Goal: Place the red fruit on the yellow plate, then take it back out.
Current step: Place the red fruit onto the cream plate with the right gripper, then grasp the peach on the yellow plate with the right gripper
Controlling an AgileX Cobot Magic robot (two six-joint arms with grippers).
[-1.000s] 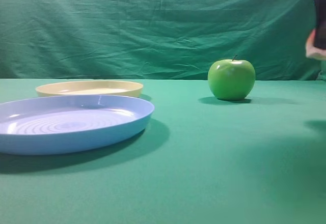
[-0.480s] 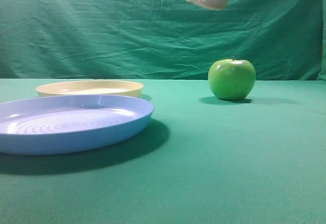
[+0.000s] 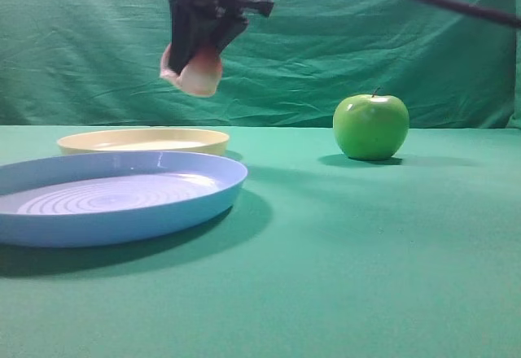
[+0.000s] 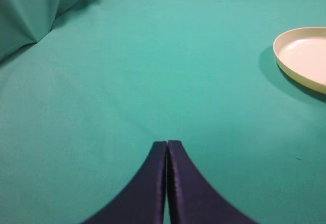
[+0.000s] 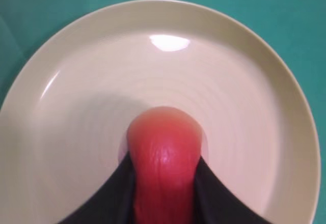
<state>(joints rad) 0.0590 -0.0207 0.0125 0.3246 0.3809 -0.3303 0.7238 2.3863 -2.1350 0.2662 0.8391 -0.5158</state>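
Right wrist view: right fingers (image 5: pixel 164 183), dark, clamped on either side of the red fruit (image 5: pixel 164 158), which is held aloft and not resting on anything. Directly below the fingers, the yellow plate (image 5: pixel 66 71), round and shallow with a low rim, fills most of that view. Exterior high view: same right fingers (image 3: pixel 198 53) carrying the red fruit (image 3: pixel 195 76) in the air, above the yellow plate (image 3: pixel 143 141) and apart from it. Nearer the camera than the fingers, a larger light blue plate (image 3: pixel 122 211) with concentric rings, just in front of the yellow one. Off to the right of the fingers, well apart, a glossy green apple (image 3: pixel 370 126) standing upright on the green-covered table (image 3: pixel 366 268). Left wrist view: left fingers (image 4: pixel 167 150), pressed together, holding nothing, above bare cloth; yellow plate (image 4: pixel 285 56) to their far right.
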